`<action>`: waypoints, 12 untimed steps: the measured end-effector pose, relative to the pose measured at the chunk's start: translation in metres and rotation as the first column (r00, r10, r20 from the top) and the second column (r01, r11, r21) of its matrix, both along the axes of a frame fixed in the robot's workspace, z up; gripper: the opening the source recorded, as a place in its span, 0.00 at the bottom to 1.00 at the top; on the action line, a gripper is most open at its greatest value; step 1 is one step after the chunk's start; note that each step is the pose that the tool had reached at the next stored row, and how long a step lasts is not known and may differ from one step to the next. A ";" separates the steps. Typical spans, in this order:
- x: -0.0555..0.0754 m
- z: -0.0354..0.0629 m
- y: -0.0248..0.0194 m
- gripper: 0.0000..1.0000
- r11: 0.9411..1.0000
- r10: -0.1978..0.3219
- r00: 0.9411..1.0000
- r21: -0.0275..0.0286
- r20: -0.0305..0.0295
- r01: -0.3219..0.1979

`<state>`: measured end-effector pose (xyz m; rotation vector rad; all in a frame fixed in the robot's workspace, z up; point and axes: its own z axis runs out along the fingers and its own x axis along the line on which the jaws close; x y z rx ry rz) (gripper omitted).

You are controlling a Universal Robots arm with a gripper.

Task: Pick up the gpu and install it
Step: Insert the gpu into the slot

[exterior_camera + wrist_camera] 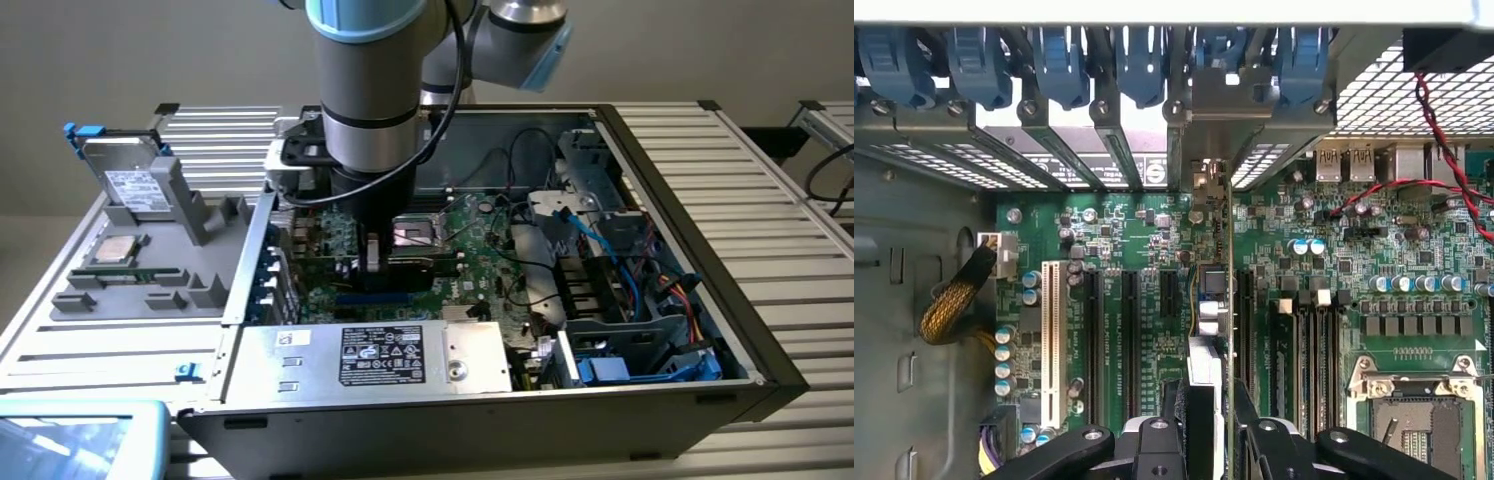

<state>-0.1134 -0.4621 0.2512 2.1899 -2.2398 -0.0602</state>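
Furthest toward the exterior view's left, a grey moulded plastic tray (200, 220) sits on the slatted metal table (787, 200). It carries a silver rectangular drive with a white label (131, 185), propped up at a slant, and a square silver processor chip (118, 250) lying flat in front of it. Next comes the open black-and-grey computer case (441, 435), lying on its side, with a silver boxy power supply bearing a black label (387, 355) along its near wall. Over the middle of the case the grey arm reaches straight down, and its black gripper (375, 262) is low over the green motherboard (487, 225). Its fingers (1246, 420) are clamped on the gpu (1212, 290), a thin green circuit card standing on edge, with one finger against each face. The card's silver metal bracket (1204, 140) stands at the case's rear wall, next to a row of blue plastic latches (1064, 70). The card runs in line with the long black expansion slots (1129, 340), with a white slot (1049, 330) further off. Whether its lower edge is seated in a slot I cannot tell. Just beside the gripper, toward the exterior view's right, is the square metal processor socket (416, 235), and beyond it blue cables (627, 235) cross the drive bay at the case's right side
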 end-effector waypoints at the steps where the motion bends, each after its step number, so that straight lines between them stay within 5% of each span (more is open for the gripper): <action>1: 0.000 -0.0004 0.0000 0.28 1.000 0.000 1.000 0.000 0.000 0.000; 12: 0.000 -0.0016 0.0004 0.28 1.000 0.000 1.000 -0.004 0.000 0.000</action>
